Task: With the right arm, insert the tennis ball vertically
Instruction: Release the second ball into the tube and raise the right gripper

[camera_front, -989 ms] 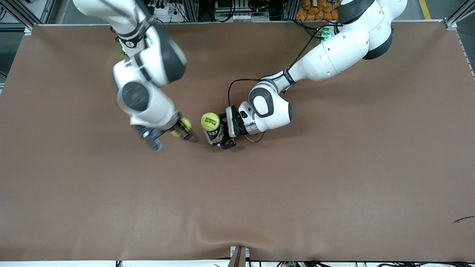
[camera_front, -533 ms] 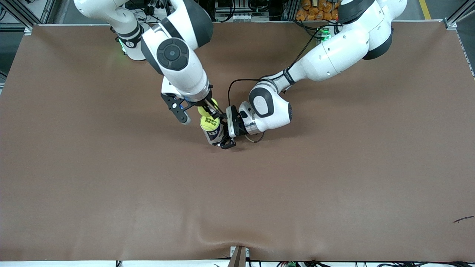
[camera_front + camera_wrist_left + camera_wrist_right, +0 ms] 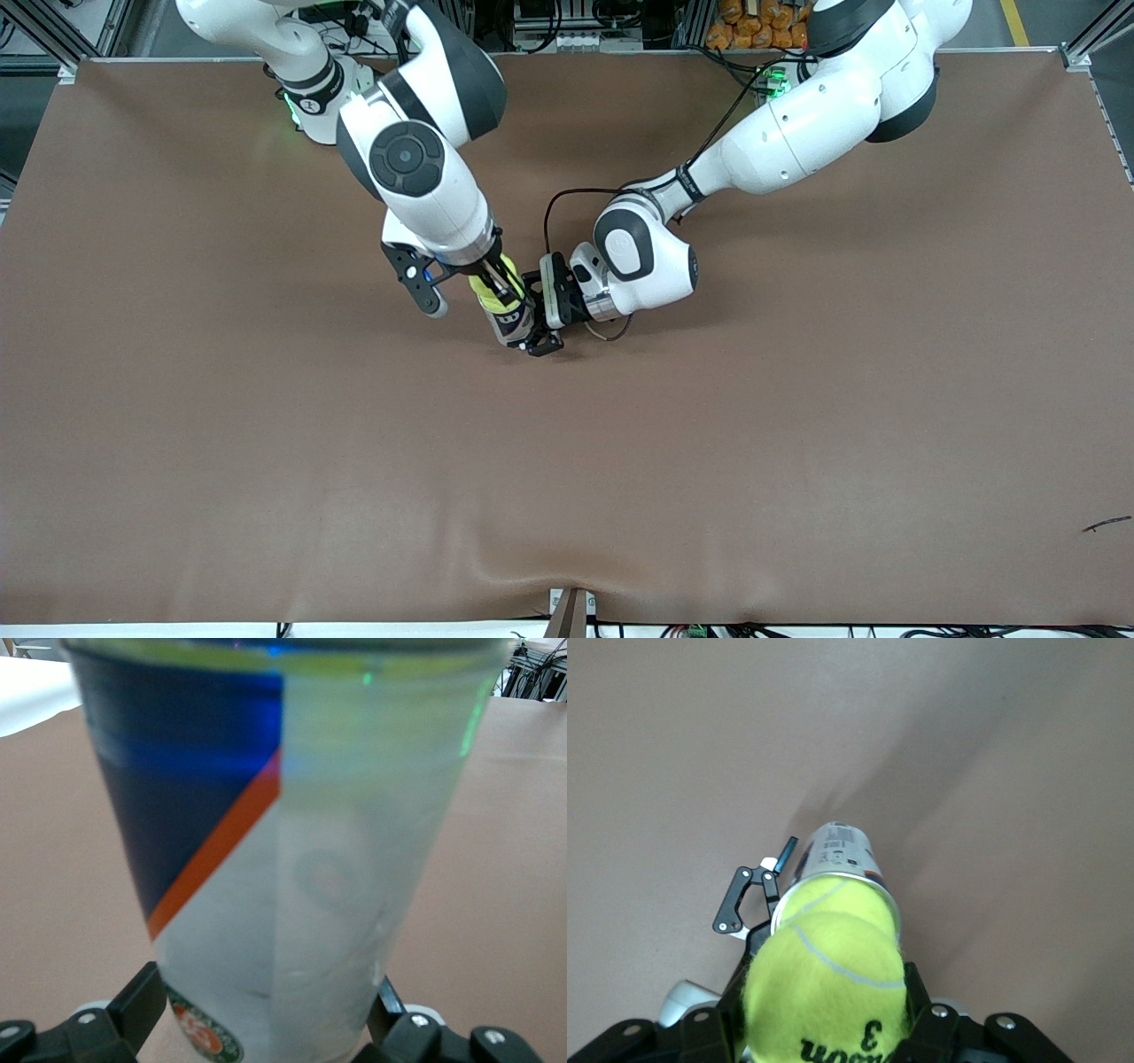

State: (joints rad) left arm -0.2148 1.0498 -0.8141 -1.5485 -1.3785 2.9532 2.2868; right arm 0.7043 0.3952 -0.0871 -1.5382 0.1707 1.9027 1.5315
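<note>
I see the right gripper [image 3: 501, 285] over the mouth of the upright can [image 3: 512, 324], its fingers [image 3: 921, 1028] pinching a tennis ball [image 3: 826, 988]. A second ball [image 3: 833, 899] already sits in the can's top. The left gripper [image 3: 539, 317] has its fingers [image 3: 133, 1014] spread wide around the can's base, not gripping it, over the brown tabletop [image 3: 797, 425], mid-table.

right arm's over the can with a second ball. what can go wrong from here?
1. The tennis ball held in the right claw hangs above the can, whose mouth already shows another ball; it may not seat and could roll off.
2. The can stands upright loose in the open left claw; a downward push could tilt or slip it.
</note>
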